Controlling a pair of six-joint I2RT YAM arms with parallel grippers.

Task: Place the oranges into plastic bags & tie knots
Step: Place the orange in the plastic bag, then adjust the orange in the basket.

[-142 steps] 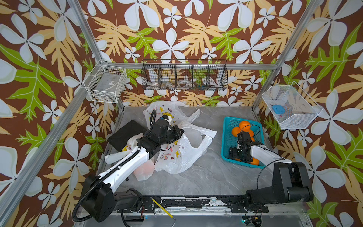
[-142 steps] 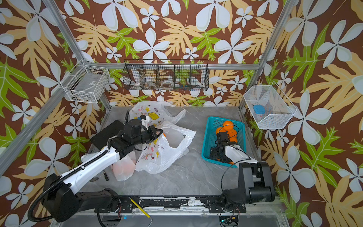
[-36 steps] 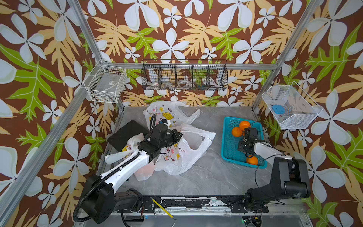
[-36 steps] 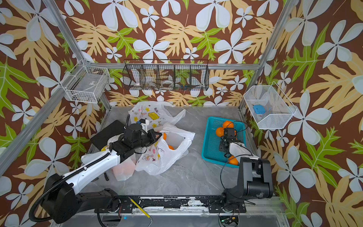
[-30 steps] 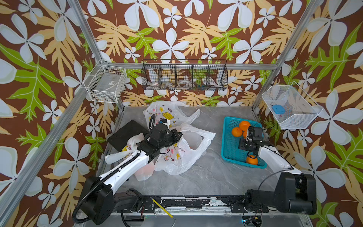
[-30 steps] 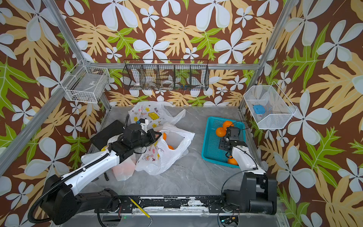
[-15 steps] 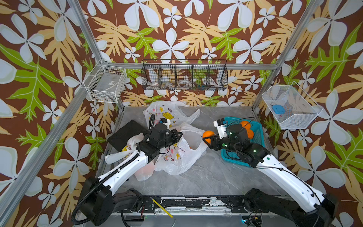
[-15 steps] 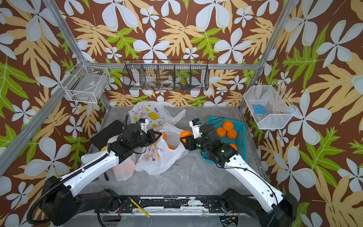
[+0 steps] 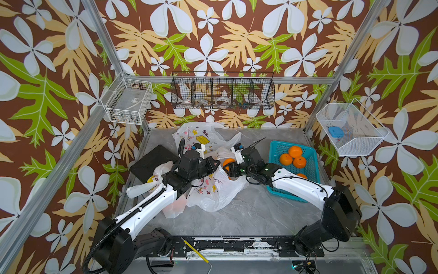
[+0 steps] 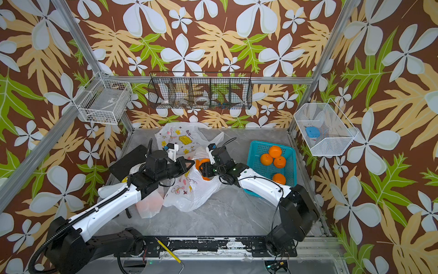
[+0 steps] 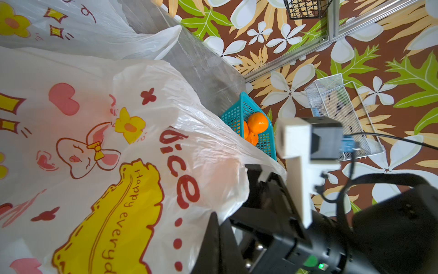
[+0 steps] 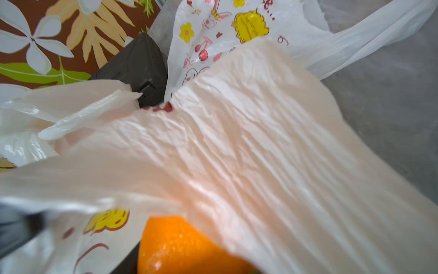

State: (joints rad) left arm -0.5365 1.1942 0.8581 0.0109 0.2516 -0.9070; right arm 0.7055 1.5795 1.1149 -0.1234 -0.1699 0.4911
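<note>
High stereo pair (wrist cameras close-up)

A: Surface?
B: Grey marbled tabletop (image 9: pixel 248 213), level.
A: What rests on it?
B: Teal basket (image 9: pixel 275 151) on the right side, near the edge. Black slab (image 9: pixel 151 161) on the left. Three printed bags. Back bag (image 9: pixel 201 135) spread by the rear wall. Middle bag (image 9: pixel 213 192) bunched at centre, between slab and basket. Third bag (image 10: pixel 149 204), pink-tinged, touching the middle bag's left side.
</note>
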